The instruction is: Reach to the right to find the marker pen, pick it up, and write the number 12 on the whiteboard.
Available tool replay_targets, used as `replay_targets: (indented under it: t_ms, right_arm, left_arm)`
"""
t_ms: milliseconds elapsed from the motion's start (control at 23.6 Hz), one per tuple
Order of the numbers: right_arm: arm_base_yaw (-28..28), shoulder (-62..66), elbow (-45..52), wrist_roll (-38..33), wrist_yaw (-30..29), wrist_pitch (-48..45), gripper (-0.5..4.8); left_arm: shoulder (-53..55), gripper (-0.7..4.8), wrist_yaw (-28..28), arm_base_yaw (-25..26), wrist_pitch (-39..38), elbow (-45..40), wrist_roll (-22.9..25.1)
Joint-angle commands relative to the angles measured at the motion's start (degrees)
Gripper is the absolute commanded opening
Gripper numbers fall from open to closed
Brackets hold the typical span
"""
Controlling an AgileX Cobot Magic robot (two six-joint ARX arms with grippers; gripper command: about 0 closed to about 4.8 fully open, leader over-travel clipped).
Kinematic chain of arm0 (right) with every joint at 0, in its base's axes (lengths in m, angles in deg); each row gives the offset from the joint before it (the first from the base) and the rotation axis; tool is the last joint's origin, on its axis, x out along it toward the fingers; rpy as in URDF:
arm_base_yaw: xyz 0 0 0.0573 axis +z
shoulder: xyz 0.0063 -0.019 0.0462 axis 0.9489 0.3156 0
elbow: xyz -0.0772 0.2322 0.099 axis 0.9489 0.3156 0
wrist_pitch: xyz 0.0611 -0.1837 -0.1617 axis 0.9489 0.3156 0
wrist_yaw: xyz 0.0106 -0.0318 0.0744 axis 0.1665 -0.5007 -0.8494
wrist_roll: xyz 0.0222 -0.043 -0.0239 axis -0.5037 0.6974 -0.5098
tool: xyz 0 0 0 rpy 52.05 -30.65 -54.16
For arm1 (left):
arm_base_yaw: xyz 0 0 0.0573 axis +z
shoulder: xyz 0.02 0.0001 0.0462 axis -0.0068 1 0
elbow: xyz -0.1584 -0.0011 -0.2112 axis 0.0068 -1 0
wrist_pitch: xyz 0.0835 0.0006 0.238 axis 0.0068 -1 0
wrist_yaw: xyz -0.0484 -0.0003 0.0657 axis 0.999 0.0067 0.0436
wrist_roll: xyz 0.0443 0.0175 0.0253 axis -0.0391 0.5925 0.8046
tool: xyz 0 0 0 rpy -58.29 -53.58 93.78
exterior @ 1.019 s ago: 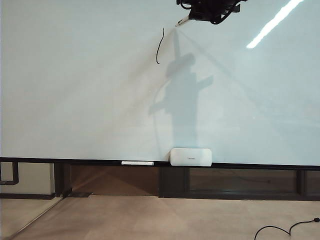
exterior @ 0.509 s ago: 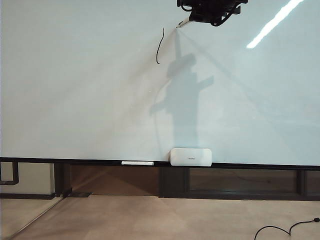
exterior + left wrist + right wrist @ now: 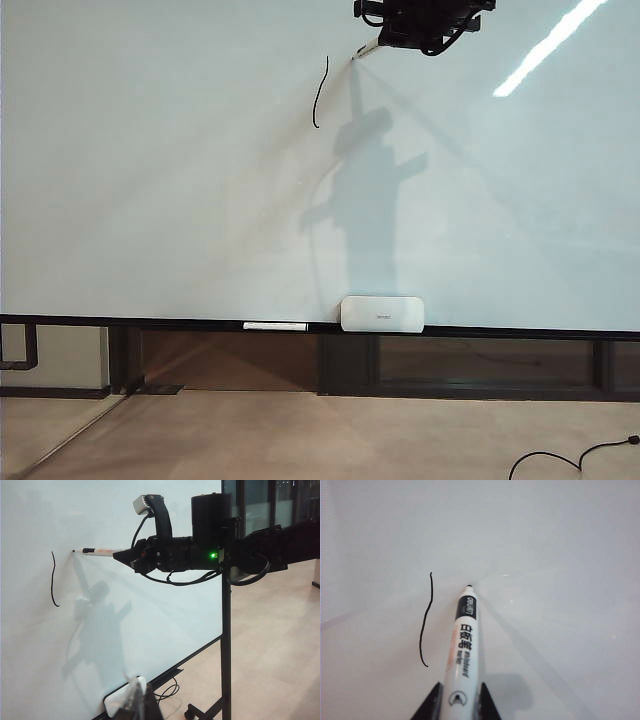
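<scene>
Right gripper, closed on marker pen, holds tip at whiteboard beside the drawn "1"; left gripper shut, empty

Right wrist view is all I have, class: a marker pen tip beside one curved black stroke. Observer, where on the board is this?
Observer: Near the top edge of the whiteboard. The stroke sits high, left of the right gripper, which is shut on the marker pen.
Operator: Anything below?
Observer: A white rounded box stands on the dark ledge.
Operator: And the left gripper?
Observer: The left gripper is only a dark blur in its own wrist view; it is shut.
</scene>
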Motion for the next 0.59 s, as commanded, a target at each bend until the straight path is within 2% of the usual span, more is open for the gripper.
replay_targets:
  t_ms: [42,594]
  right_arm:
    - [-0.35,-0.13,-0.24,0.09,0.26,-1.14,-0.02]
    - [-0.59,1.05,-0.26,-0.52,0.13,-1.27,-0.02]
  left_arm:
    - [-0.09,-0.05,0.37,0.02,0.35,0.35,0.22]
    - [-0.09,-0.05,0.37,0.02,0.31,0.35,0.22]
